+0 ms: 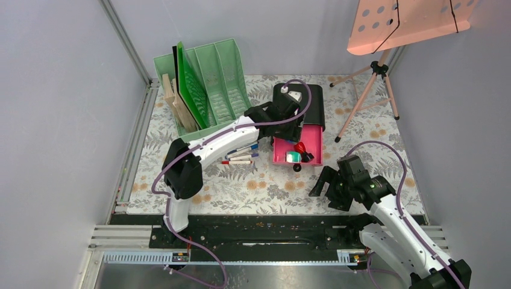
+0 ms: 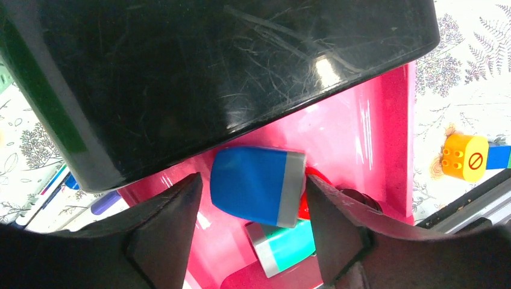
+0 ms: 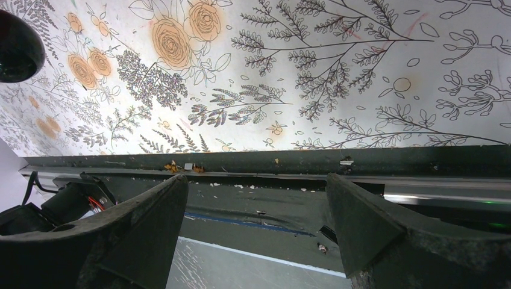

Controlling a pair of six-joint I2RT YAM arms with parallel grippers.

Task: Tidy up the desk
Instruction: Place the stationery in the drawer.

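Partly done, I judge: the pulled-out pink drawer (image 1: 299, 144) holds a teal block (image 2: 283, 250), while pens (image 1: 241, 155) and a yellow brick (image 2: 464, 158) lie loose on the table (image 1: 259, 186), which spreads under everything. The left pincer (image 2: 253, 195) brackets a blue block (image 2: 250, 177) over the drawer; gripping or released, I cannot tell. The right pincer (image 3: 256, 180) gapes, holding nothing. No readable writing, only a red no-entry sign on the brick
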